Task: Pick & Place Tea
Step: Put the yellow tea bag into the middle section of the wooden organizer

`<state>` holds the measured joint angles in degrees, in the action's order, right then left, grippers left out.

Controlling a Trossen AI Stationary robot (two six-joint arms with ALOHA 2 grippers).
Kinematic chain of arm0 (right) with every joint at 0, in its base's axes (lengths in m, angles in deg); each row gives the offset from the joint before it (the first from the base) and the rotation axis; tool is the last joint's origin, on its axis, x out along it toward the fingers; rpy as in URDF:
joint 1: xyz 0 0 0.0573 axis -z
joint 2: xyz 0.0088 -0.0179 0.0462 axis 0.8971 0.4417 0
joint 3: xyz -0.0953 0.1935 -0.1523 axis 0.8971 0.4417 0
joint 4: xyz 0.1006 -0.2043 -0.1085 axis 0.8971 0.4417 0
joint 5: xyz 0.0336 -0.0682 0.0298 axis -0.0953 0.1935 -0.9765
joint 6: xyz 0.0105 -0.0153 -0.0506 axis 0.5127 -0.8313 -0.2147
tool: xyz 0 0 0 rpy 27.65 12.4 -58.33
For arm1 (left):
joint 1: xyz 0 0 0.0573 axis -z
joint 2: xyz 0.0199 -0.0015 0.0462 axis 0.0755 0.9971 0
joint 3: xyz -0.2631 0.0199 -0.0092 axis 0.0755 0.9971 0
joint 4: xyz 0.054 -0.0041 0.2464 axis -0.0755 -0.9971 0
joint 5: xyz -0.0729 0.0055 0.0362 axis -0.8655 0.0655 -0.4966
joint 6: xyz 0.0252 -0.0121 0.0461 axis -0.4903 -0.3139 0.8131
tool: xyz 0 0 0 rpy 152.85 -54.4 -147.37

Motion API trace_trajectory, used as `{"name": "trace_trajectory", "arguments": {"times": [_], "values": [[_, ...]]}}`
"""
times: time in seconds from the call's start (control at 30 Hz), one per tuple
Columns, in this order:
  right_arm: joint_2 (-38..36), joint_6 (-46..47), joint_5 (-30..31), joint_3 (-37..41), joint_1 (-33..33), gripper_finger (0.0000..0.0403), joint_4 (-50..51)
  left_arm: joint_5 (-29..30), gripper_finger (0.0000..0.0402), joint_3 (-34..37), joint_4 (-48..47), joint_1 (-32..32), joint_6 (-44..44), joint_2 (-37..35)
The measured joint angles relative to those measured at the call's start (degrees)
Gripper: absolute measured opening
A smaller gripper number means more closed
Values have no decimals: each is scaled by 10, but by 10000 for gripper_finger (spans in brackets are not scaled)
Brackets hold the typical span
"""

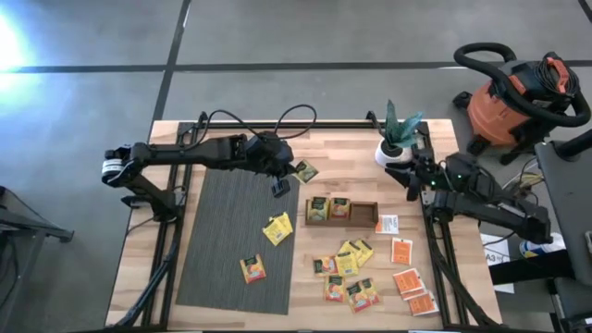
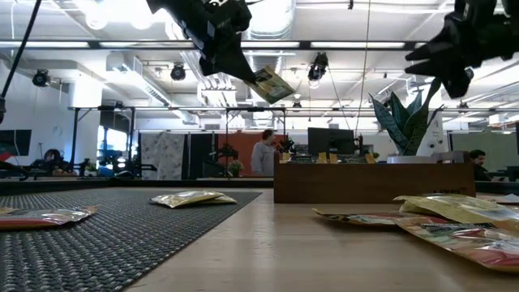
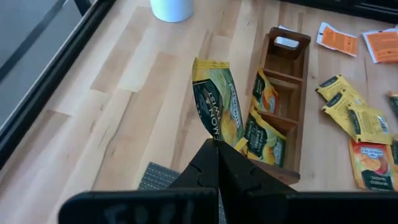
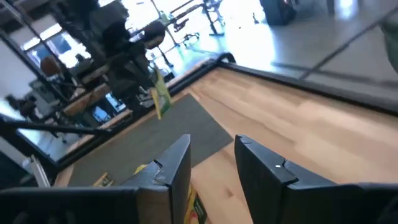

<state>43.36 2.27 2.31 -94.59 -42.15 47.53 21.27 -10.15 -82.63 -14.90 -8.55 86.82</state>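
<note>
Pale wooden table [image 1: 231, 148], overlaid by grey ribbed mat [image 1: 227, 236], wooden tray [image 1: 363, 214], scattered tea sachets [image 1: 350, 273], white pot [image 1: 392, 154].

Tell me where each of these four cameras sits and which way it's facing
High view: overhead, looking straight down; both arms, wooden tray.
Low view: table height, looking level into the room; arms enter from above.
Left wrist view: on the left arm, looking past shut left gripper at the held yellow sachet.
Right wrist view: on the right arm, past open right gripper, toward the left arm.
All share that sachet.
</note>
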Motion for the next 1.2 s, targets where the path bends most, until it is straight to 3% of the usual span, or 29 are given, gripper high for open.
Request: {"name": "trace_trajectory", "arguments": {"times": [0.3,0.7,0.9,1.07,1.2], "values": [[-69,9,1,65,0,126,-1,-20,0,0,0,-14,-9,1],[-60,9,1,136,0,121,0,-77,0,0,29,-36,-5,40],[-47,9,0,129,0,129,-2,-91,0,0,66,-36,0,75],[-47,9,0,129,0,132,0,-103,0,-42,67,-27,29,115],[-47,9,0,130,0,127,0,-103,0,-114,20,-13,78,163]]}}
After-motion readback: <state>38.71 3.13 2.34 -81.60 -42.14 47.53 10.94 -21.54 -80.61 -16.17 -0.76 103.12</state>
